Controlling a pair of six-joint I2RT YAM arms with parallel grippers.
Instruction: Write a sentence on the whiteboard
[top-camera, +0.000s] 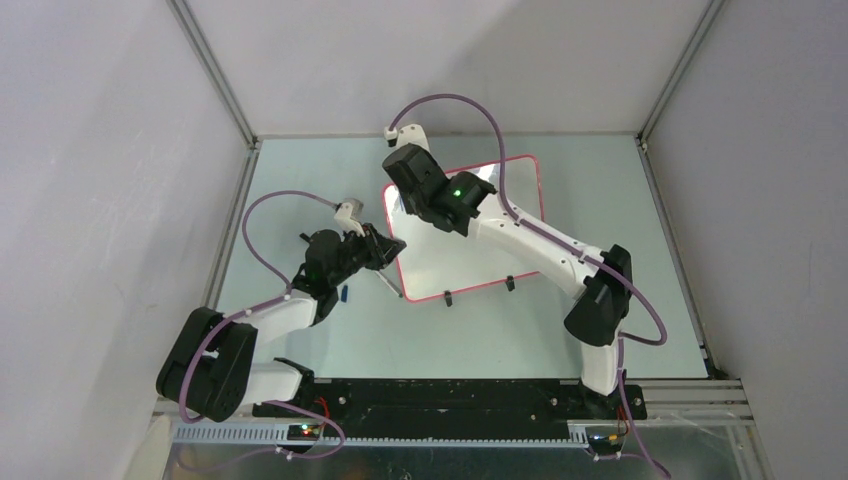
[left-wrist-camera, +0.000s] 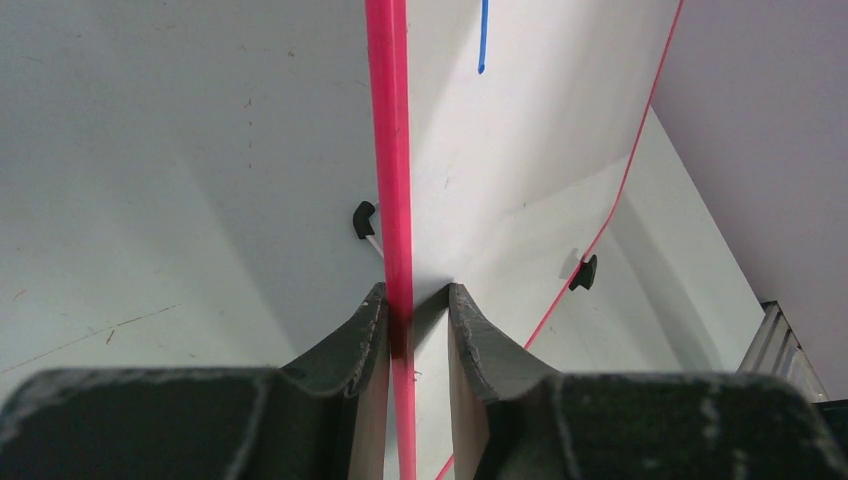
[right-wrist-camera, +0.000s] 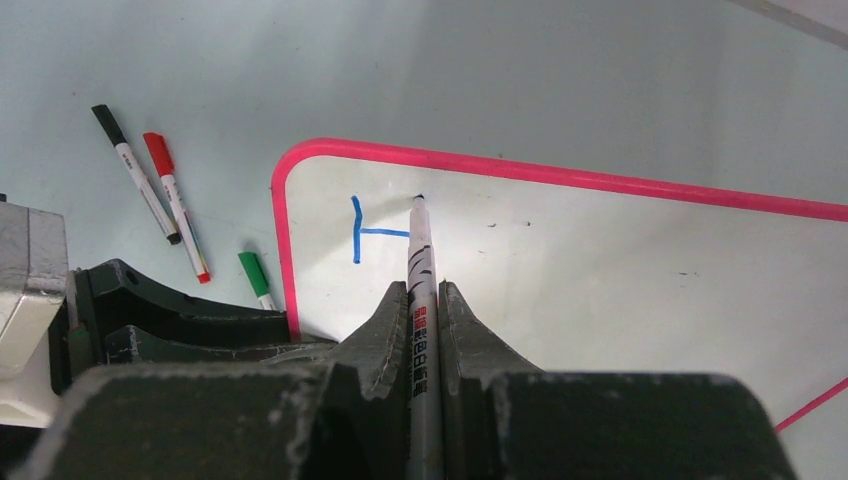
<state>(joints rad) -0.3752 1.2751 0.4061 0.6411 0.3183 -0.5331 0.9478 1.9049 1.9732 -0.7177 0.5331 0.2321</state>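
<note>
Two strokes: all of the sentence (right-wrist-camera: 358, 230) that shows is a short blue upright with a bar running off it, near the far left corner of the whiteboard (top-camera: 470, 270).
Whiteboard: lies slightly askew near the far edge of the table (top-camera: 600, 200), about midway between its left and right edges.
Right gripper (right-wrist-camera: 425, 300): pinching a marker (right-wrist-camera: 420, 250), whose tip rests on the board just beside the bar's end.
Left gripper (left-wrist-camera: 410, 305): pinching the board's thin red frame on its left edge.
Risk, board: the hold on so narrow a frame looks slight; a hard push of the tip could turn the board and skew the letters.
Risk, ink: too light a touch may skip, and the marker might slide in its grip.
Risk, smear: the right arm reaches over the board and may drag through fresh ink.
Containers: none in view; spare markers (right-wrist-camera: 178, 205) lie loose on the table beyond the board's corner.
</note>
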